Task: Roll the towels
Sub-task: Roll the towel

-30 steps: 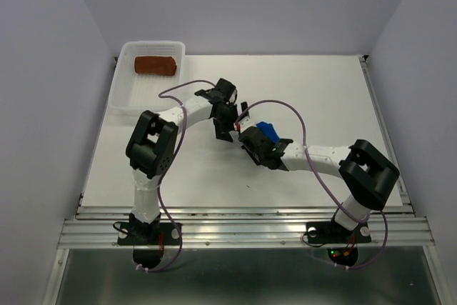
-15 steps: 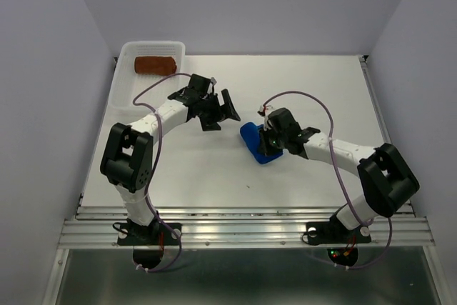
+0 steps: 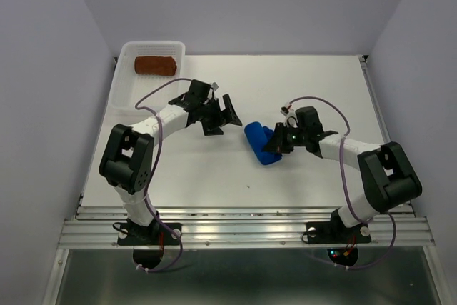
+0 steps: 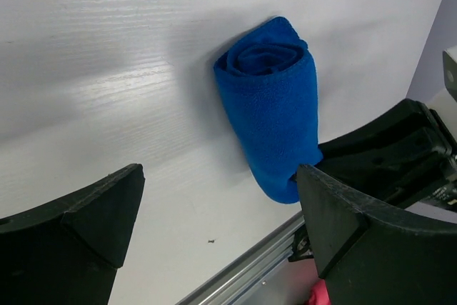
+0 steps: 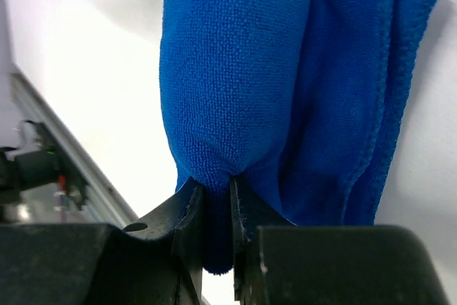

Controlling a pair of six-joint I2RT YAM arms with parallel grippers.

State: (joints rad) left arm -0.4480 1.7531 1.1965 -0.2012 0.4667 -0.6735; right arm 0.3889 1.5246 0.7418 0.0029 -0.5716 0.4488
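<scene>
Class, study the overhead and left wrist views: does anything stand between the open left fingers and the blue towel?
Nothing visible does: only bare table lies between the left fingers and the blue towel. The right fingers pinch the towel from its opposite side.

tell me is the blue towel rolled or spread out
Rolled: the blue towel lies as a cylinder with spiral layers showing at one end.

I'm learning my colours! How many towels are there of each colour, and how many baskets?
blue towel: 1
rust-brown towel: 1
white basket: 1
Total: 3
</scene>
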